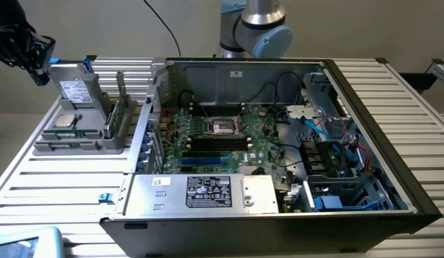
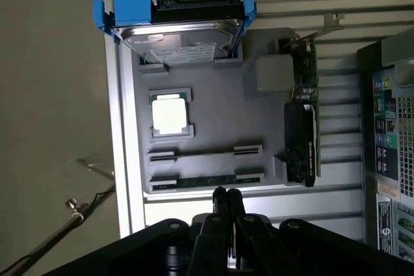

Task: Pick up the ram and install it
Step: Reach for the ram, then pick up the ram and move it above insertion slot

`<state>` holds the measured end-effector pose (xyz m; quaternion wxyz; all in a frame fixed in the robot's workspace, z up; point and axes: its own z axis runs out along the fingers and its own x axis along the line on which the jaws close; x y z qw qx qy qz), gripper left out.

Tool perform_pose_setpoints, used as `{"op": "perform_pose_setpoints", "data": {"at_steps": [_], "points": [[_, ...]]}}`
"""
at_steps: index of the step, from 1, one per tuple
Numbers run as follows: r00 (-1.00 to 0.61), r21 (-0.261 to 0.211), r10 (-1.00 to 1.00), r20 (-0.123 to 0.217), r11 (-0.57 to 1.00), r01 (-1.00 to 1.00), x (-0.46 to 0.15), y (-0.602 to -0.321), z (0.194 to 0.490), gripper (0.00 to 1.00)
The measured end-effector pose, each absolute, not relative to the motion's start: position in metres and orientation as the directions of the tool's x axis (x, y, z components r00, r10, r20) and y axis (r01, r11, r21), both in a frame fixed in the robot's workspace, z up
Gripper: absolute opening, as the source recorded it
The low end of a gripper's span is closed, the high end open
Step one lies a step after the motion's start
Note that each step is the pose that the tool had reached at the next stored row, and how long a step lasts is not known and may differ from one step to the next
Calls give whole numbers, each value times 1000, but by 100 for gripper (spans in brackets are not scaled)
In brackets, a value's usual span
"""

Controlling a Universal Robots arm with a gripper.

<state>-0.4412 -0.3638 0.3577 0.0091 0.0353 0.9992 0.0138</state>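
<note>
We find the gripper (image 2: 226, 195) pressed together and empty, hovering clear of the ram (image 2: 197, 181), which lies in its gray tray (image 2: 220, 117) slot well below the fingertips.

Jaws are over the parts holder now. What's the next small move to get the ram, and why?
Probably open the jaws first. The gripper is shut and hangs high over the ram, which lies untouched in its slot of the grey holder. Shut jaws cannot straddle the stick, so opening before any descent seems safest.
</note>
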Motion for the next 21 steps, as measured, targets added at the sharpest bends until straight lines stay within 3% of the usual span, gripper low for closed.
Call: {"op": "perform_pose_setpoints", "data": {"at_steps": [21], "points": [[-1000, 28, 11, -17, 1000, 10, -442, -362, 357, 11]]}}
